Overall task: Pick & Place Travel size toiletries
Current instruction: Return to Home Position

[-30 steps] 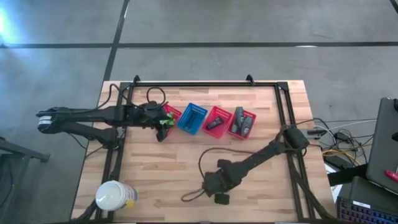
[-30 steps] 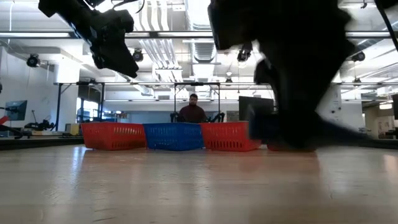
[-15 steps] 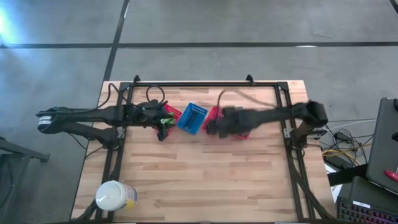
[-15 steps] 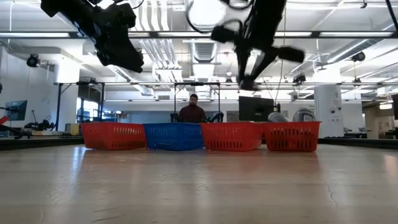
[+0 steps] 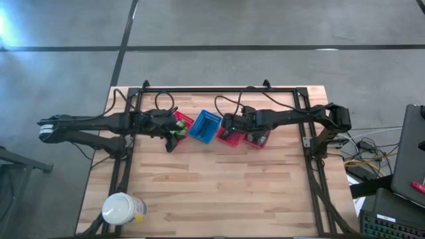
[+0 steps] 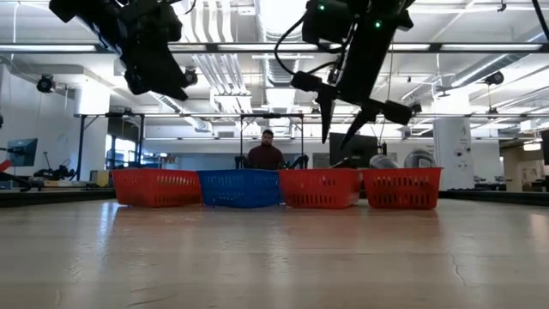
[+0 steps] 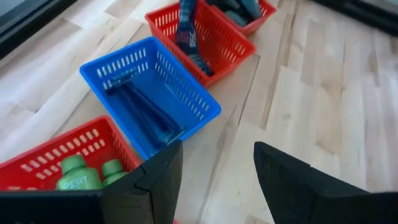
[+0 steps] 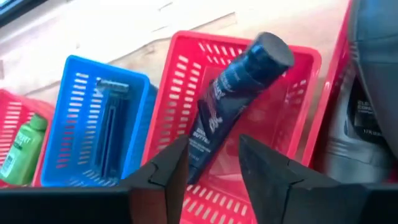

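Note:
My right gripper (image 8: 211, 168) hangs open above the middle red basket (image 5: 234, 137), well over its rim in the low view (image 6: 343, 129). A dark blue tube (image 8: 230, 93) lies slanted in that basket, cap end up by the rim. My left gripper (image 7: 217, 180) is open too, hovering over the leftmost red basket (image 5: 184, 121), which holds green bottles (image 7: 74, 174). Thin dark T-shaped sticks (image 8: 109, 124) lie in the blue basket (image 5: 206, 126). Dark grey containers (image 8: 364, 124) fill the rightmost red basket (image 5: 261, 135).
The baskets stand in a row near the table's far edge. A large white jar (image 5: 121, 209) stands at the near left corner. Bare wood (image 5: 226, 186) spans the table's middle and near side. A person (image 6: 266, 154) sits in the room beyond the table.
My right arm has risen from low over the table's near side and swung to the far side. Its gripper now stands above the middle red basket.

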